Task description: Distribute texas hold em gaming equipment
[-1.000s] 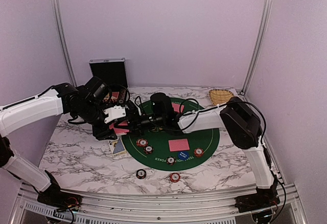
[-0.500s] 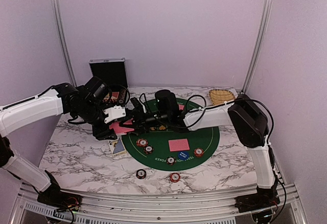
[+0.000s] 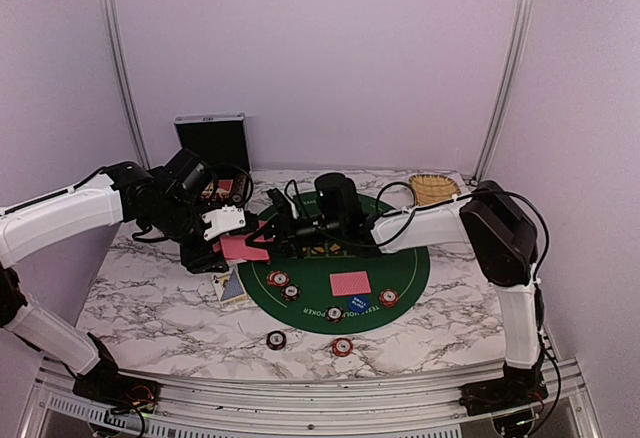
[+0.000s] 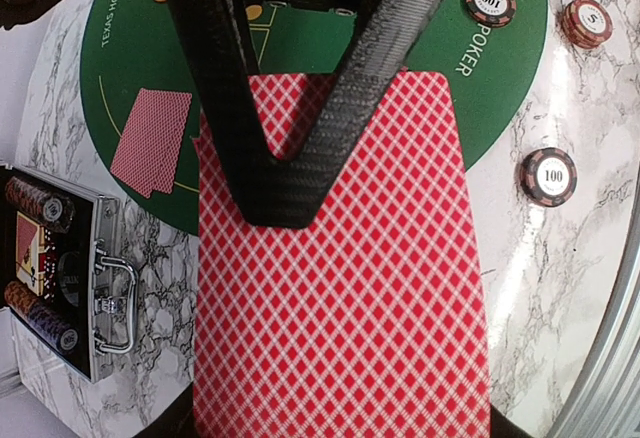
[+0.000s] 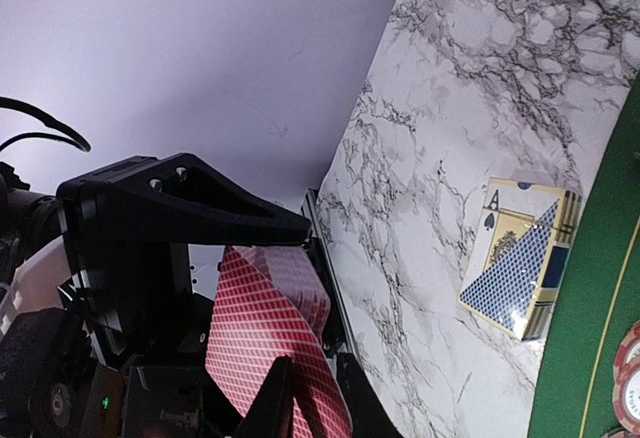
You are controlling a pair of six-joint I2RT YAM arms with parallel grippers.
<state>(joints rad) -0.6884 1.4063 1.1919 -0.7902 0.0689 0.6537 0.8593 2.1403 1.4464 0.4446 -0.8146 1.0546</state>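
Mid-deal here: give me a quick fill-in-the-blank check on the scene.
1. The left gripper is shut on a deck with ___ backs.
2. ___ chips lie on the marble, off the mat.
3. The blue button lies on the ___ mat.
4. The wicker basket sits at the far ___ corner.
Missing: red; two; green; right

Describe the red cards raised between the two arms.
The cards have red backs with a white diamond lattice and rounded corners. They look like thin glossy paper, and offset edges suggest more than one. They hang above the table, near the left edge of the green mat. The left gripper is shut on them, the right gripper's black finger making a V over the back. The right gripper has a finger on each side of one edge; whether it pinches is unclear.
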